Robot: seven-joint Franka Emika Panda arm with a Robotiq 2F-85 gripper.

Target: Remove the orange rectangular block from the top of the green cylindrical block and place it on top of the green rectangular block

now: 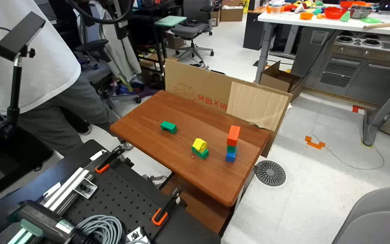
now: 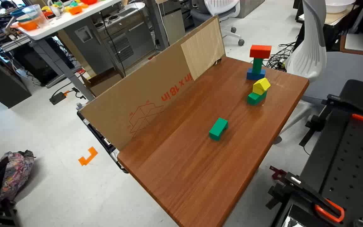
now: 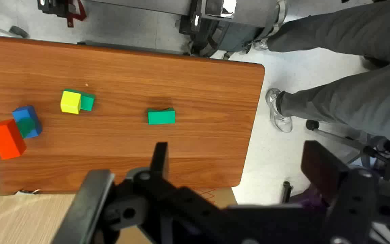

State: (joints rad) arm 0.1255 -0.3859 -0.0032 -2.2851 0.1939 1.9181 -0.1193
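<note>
The orange rectangular block (image 1: 233, 135) (image 2: 260, 51) (image 3: 7, 139) lies on top of an upright green block (image 1: 231, 149) (image 2: 257, 65) (image 3: 26, 127), which fits the green cylindrical block; its roundness is unclear. A blue block (image 1: 231, 156) (image 2: 256, 74) is under it. A low green rectangular block with a curved notch (image 1: 168, 127) (image 2: 218, 128) (image 3: 161, 117) lies alone on the table. Another low green block (image 1: 200, 153) (image 2: 255, 98) (image 3: 87, 102) carries a yellow block (image 1: 199, 144). My gripper (image 3: 237, 145) is open and empty, above the table's far end from the tower; it is outside the second exterior view.
The brown wooden table (image 1: 141, 118) has a cardboard panel (image 1: 198, 84) (image 2: 156, 94) standing along one long edge. A black perforated board with clamps (image 1: 161, 215) lies beyond the opposite edge. A person (image 1: 63, 112) stands near one end of the table.
</note>
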